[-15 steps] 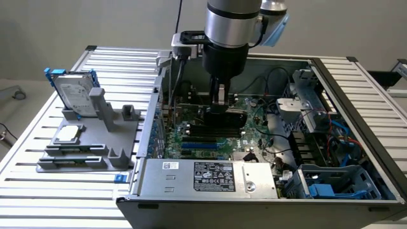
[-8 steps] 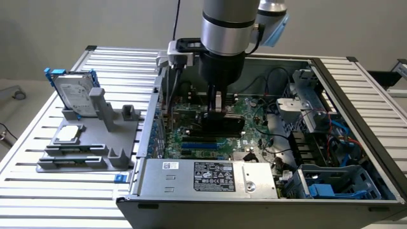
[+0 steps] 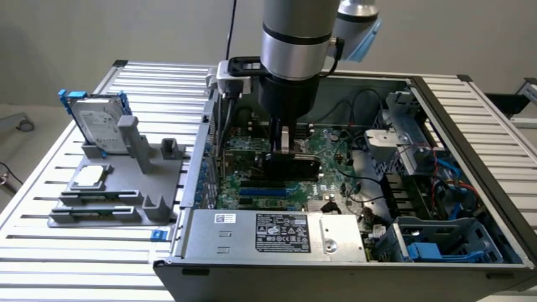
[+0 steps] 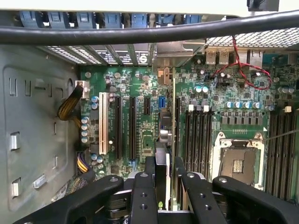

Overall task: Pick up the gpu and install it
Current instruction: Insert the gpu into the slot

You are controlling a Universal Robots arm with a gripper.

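My gripper [image 3: 288,146] clamps the gpu [image 3: 291,167] upright at mid-frame in the exterior view, low over the motherboard [image 3: 329,148] inside the open case [image 3: 251,280]. I judge the installing step is in hand; it calls for the card's edge square over a slot [image 4: 132,126].

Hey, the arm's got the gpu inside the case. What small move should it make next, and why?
Probably a slow, straight descent. The jaws grip the gpu upright over the motherboard, parallel to its long black slots, so lowering without tilt seems safest.
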